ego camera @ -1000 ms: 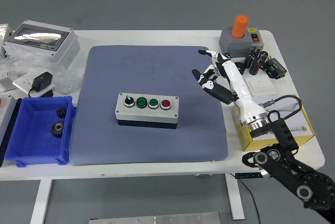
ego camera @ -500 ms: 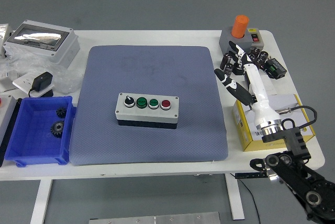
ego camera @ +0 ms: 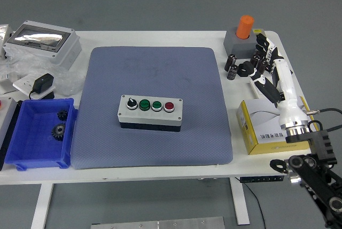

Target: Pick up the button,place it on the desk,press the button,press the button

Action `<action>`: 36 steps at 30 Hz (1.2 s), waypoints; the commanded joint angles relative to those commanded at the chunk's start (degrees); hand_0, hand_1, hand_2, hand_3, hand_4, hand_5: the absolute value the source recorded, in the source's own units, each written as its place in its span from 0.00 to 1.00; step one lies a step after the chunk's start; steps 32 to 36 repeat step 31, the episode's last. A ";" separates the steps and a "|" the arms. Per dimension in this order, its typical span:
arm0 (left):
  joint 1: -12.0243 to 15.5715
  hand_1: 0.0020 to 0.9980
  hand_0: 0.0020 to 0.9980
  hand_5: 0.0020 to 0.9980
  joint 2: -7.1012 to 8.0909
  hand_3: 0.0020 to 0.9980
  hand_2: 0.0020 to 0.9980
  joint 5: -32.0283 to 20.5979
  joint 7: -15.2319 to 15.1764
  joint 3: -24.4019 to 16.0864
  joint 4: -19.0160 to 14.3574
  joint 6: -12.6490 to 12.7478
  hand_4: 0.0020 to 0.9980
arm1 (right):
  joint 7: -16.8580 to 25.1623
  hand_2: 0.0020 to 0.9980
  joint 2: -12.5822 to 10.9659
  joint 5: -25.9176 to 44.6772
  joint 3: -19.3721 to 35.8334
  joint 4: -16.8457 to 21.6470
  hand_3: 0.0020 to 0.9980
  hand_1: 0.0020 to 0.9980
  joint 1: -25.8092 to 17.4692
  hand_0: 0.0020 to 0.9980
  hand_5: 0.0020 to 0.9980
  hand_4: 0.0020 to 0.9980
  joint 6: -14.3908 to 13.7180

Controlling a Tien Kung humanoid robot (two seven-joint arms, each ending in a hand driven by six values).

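Centrally on the blue-grey mat (ego camera: 155, 149) sits the button box (ego camera: 150, 112), flat and upright — a black knob, two green buttons and a red one in a row on top. Well to its right, the right hand (ego camera: 265, 64) hovers over the clutter near the counter (ego camera: 176, 173) edge, fingers loosely spread and grasping nothing, close to the orange-topped grey block (ego camera: 243, 36). Its white forearm passes above the yellow box (ego camera: 263, 127). At far left a blue bin (ego camera: 32, 157) holds small gears — well apart from the box.
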 joint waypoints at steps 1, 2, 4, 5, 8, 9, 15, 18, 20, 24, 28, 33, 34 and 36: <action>-0.02 0.74 0.73 0.82 0.04 0.83 0.70 0.20 0.02 -0.07 0.01 -0.10 0.87 | 0.04 0.90 -0.35 -0.05 0.37 0.54 0.91 0.89 -0.55 0.93 0.79 1.00 -0.01; -0.04 0.74 0.73 0.82 0.10 0.83 0.70 0.44 0.06 -0.16 0.01 -0.22 0.87 | 0.11 0.90 -0.79 -0.03 0.71 1.18 0.91 0.89 -1.22 0.93 0.79 1.00 0.00; -0.10 0.74 0.73 0.82 0.21 0.83 0.70 0.86 0.10 -0.34 0.01 -0.45 0.87 | 0.31 0.90 -1.36 0.28 1.02 1.91 0.91 0.89 -2.16 0.93 0.79 1.00 0.12; -0.19 0.74 0.73 0.82 0.29 0.83 0.70 1.26 0.08 -0.54 0.02 -0.61 0.87 | 0.46 0.90 -1.66 0.55 1.24 2.23 0.91 0.89 -2.78 0.93 0.79 1.00 0.27; -0.72 0.74 0.73 0.82 0.54 0.84 0.70 2.42 -0.17 -1.13 0.12 -1.04 0.87 | 1.37 0.90 -2.05 1.85 2.48 2.86 0.90 0.89 -4.85 0.93 0.79 1.00 0.85; -0.95 0.74 0.73 0.82 0.63 0.84 0.70 2.84 -0.24 -1.31 0.16 -1.19 0.87 | 1.76 0.90 -2.04 2.36 3.04 3.01 0.90 0.89 -5.57 0.93 0.79 1.00 1.08; -1.77 0.74 0.73 0.81 0.90 0.84 0.70 4.54 -0.19 -1.95 0.24 -1.89 0.88 | 3.22 0.89 -1.79 4.15 6.03 3.81 0.90 0.88 -8.73 0.93 0.78 1.00 1.79; -1.91 0.74 0.72 0.81 1.04 0.84 0.70 5.01 -0.02 -2.11 0.23 -2.07 0.88 | 3.66 0.89 -1.47 4.44 7.32 4.09 0.88 0.87 -9.42 0.92 0.82 1.00 1.87; -1.91 0.74 0.72 0.81 1.11 0.84 0.70 5.05 0.05 -2.10 0.23 -2.12 0.88 | 3.84 0.89 -1.22 4.49 7.71 4.13 0.88 0.87 -9.66 0.92 0.82 1.00 1.87; -1.66 0.74 0.72 0.81 1.11 0.84 0.71 4.73 0.29 -1.92 0.16 -2.12 0.88 | 3.97 0.88 -0.90 4.40 7.90 4.13 0.87 0.87 -9.59 0.92 0.85 1.00 1.81; -0.97 0.74 0.72 0.81 0.72 0.84 0.71 3.39 0.62 -1.19 0.09 -1.93 0.88 | 3.90 0.88 -0.81 4.59 7.29 3.47 0.87 0.87 -8.71 0.92 0.85 1.00 1.83; -0.32 0.74 0.72 0.81 0.30 0.84 0.71 2.18 1.14 -0.50 -0.06 -1.69 0.88 | 3.56 0.88 -0.95 4.55 6.49 2.91 0.87 0.87 -7.30 0.92 0.85 1.00 1.85; -0.32 0.74 0.72 0.81 0.30 0.84 0.71 2.18 1.14 -0.50 -0.06 -1.69 0.88 | 3.56 0.88 -0.95 4.55 6.49 2.91 0.87 0.87 -7.30 0.92 0.85 1.00 1.85; -0.32 0.74 0.72 0.81 0.30 0.84 0.71 2.18 1.14 -0.50 -0.06 -1.69 0.88 | 3.56 0.88 -0.95 4.55 6.49 2.91 0.87 0.87 -7.30 0.92 0.85 1.00 1.85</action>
